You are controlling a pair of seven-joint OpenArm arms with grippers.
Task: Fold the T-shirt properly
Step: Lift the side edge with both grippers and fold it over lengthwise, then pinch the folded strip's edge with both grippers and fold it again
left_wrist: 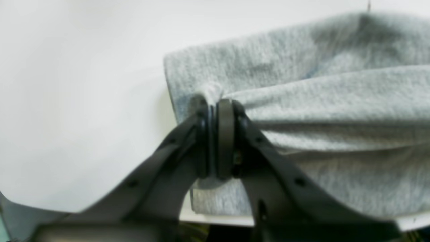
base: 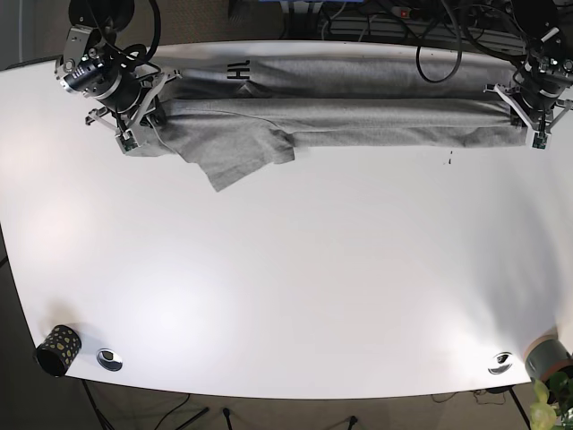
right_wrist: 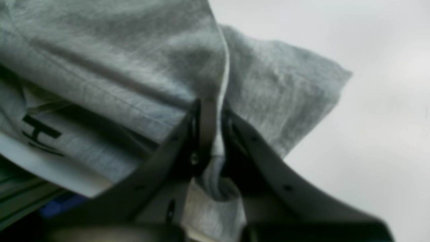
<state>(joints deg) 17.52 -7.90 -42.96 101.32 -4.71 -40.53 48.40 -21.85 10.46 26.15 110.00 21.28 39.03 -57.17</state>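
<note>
Your left gripper (left_wrist: pixel 215 141) pinched tight on the grey T-shirt (base: pixel 358 112) edge, your right gripper (right_wrist: pixel 211 134) clamping the opposite end, shirt stretched along the white table (base: pixel 295 278) far edge

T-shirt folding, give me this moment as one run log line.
grey T-shirt: stretched along table's far edge | left gripper: clamping it | right gripper: clamping it

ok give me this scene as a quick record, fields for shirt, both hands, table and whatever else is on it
shirt: grey T-shirt, stretched in a long band along the table's far edge, one sleeve flap hanging toward the middle
left hand: shut on shirt's end
right hand: shut on shirt's other end
table: white
other items: dotted black cup at a near corner
</note>
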